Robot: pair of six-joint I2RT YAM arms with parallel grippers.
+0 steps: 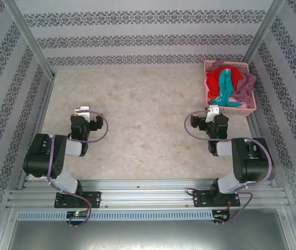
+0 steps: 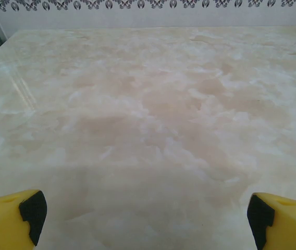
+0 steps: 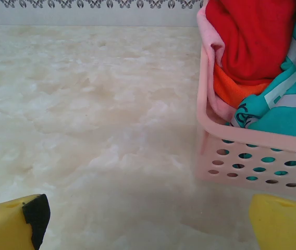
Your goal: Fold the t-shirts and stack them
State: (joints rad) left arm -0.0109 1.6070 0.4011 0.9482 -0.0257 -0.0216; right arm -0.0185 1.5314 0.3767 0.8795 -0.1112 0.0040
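Ahead and to the right of the right pincer [image 3: 147, 216], the basket [image 3: 273, 143] ran off the picture's edge. The teal shirt [image 3: 281, 122] inside lay crumpled, its white lettering unreadable; the orange shirt [image 3: 234, 86] was mostly buried under the red shirt [image 3: 252, 36].

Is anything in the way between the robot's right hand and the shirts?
Only the near wall of the pink basket. The t-shirts lie piled inside it, just ahead and to the right of the open right gripper. They heap above the rim, so reaching in from above looks free.
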